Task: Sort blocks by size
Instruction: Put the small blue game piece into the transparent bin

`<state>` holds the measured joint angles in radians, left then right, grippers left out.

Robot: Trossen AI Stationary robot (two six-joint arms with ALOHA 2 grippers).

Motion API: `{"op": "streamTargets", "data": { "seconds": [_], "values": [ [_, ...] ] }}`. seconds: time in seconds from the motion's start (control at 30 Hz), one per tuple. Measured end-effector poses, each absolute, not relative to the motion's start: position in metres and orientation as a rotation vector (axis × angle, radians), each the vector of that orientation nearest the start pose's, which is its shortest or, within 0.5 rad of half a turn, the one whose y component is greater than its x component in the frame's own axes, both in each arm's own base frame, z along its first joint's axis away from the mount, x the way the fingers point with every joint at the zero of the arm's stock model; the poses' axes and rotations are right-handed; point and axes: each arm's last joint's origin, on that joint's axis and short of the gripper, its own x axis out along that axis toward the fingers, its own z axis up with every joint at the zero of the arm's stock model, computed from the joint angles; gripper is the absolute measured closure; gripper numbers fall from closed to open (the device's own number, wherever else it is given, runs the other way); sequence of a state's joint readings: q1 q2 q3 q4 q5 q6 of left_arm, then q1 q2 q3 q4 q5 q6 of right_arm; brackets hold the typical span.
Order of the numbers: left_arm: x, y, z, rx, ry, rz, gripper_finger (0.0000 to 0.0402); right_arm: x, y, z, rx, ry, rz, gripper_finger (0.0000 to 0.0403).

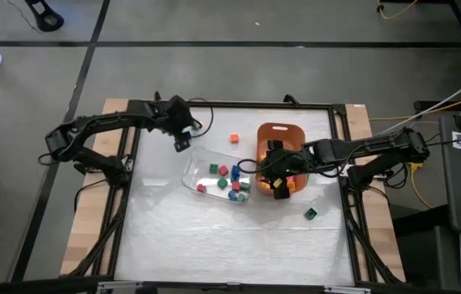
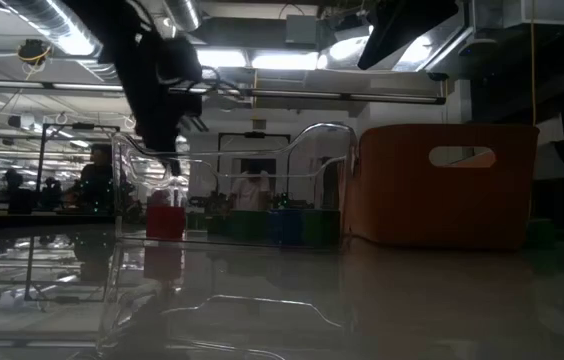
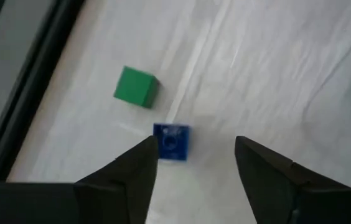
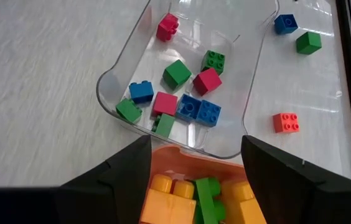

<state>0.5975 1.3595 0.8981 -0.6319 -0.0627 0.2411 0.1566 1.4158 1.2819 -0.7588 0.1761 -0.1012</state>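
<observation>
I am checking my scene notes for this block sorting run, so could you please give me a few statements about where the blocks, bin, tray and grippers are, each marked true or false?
1. The left gripper is open above a small blue block lying on the table. True.
2. The clear tray holds no blocks. False: it holds several red, green and blue ones.
3. The right gripper is open over the orange bin. True.
4. The orange bin holds only red blocks. False: yellow and green blocks show in it.
5. A small green block lies on the table near the blue one. True.
</observation>
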Motion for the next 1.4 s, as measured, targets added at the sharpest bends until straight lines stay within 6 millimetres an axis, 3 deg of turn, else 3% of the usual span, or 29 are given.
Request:
{"op": "streamTargets", "data": {
  "seconds": [0.27, 0.5, 1.17, 1.4],
  "values": [
    [0.202, 0.143, 0.191, 0.018, 1.144, 0.389, 0.02, 0.288, 0.04, 0.316, -0.242, 0.879, 0.026, 0.0155],
    [0.203, 0.144, 0.178, 0.078, 1.072, 0.361, 0.02, 0.289, 0.04, 0.315, -0.217, 0.88, 0.015, 0.0155],
    [0.194, 0.171, 0.136, 0.008, 1.175, 0.404, 0.0202, 0.293, 0.041, 0.319, -0.199, 0.82, -0.011, 0.0155],
    [0.196, 0.172, 0.134, 0.041, 1.179, 0.377, 0.0275, 0.301, 0.032, 0.324, -0.229, 0.744, -0.039, 0.0155]
  ]
}}
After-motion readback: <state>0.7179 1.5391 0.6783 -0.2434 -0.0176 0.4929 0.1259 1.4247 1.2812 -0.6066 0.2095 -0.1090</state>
